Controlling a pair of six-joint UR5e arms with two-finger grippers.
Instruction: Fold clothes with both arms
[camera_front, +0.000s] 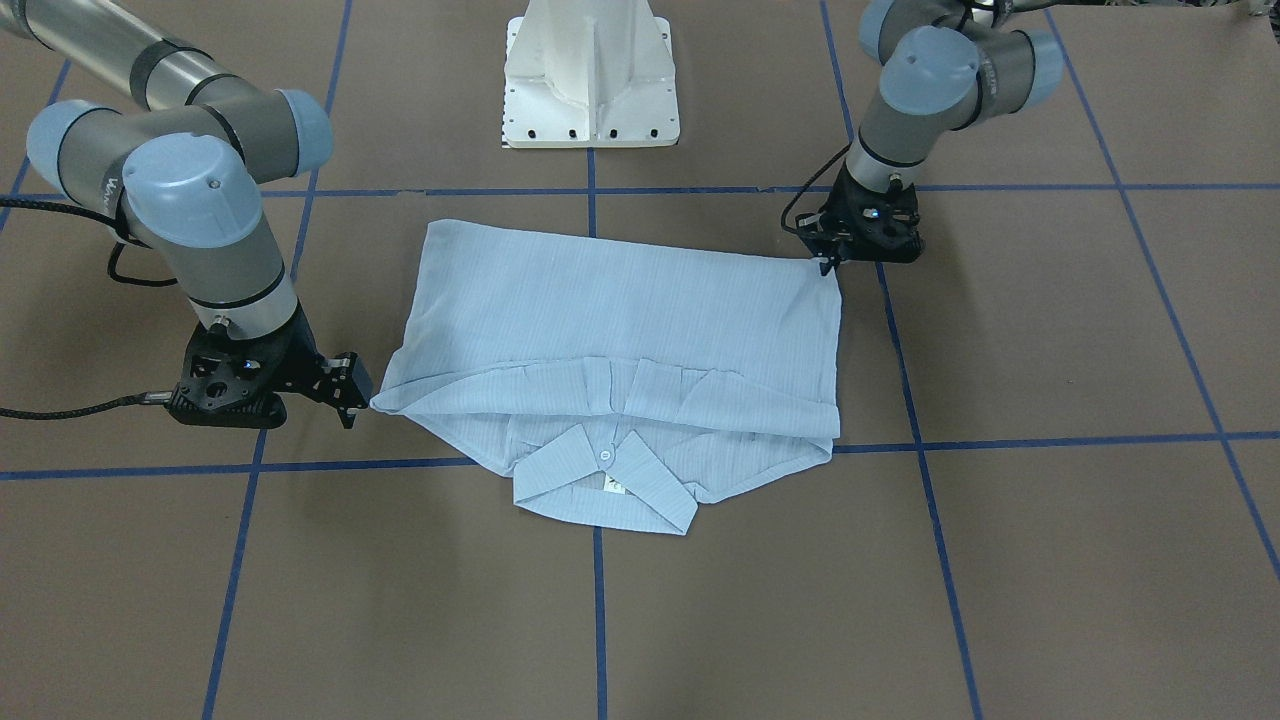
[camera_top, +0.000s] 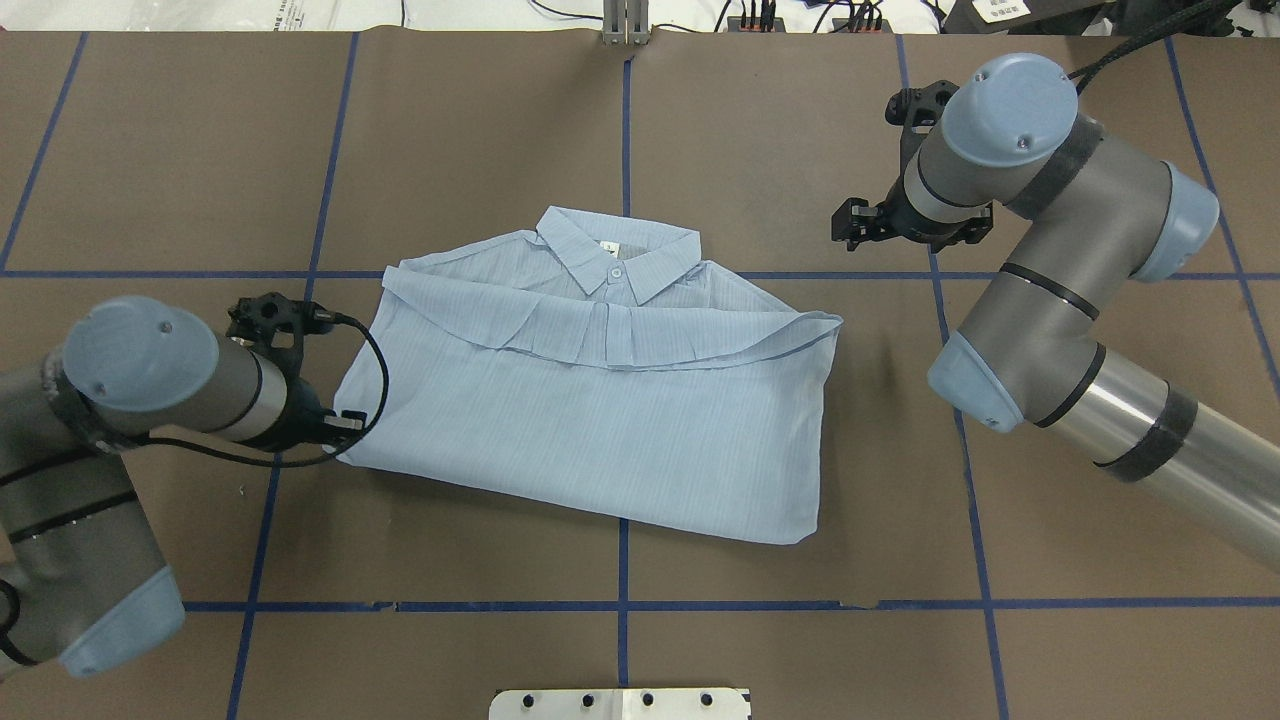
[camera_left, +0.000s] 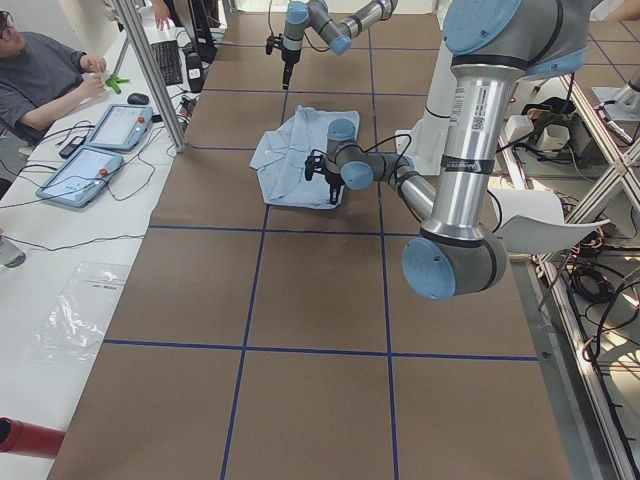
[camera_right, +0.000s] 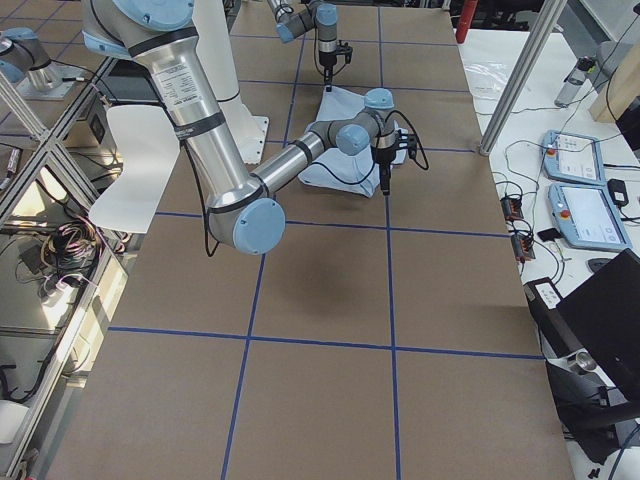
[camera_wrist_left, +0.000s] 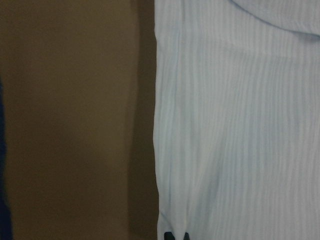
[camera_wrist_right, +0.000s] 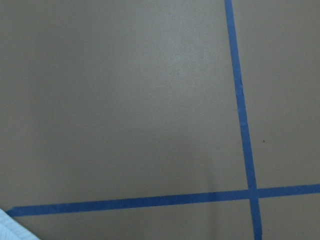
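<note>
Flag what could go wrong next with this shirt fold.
1. Left end effector pinches one shirt corner while the right end effector is off the cloth; a one-sided pull would likely skew the fold.
2. The folded-over flap lies loose and uneven, so it may slide open.

shirt (camera_top: 600, 420): 1, light-blue, faint stripes; we see it folded to a rough rectangle, flat, mid-table (camera_top: 1000, 650).
collar (camera_top: 615, 255): buttoned, on the side away from the robot.
left arm (camera_top: 150, 370): low; left gripper (camera_top: 345, 425) pinching the shirt's corner.
right arm (camera_top: 1020, 200): right gripper (camera_top: 850, 222) fingers apart, beside the opposite corner.
</note>
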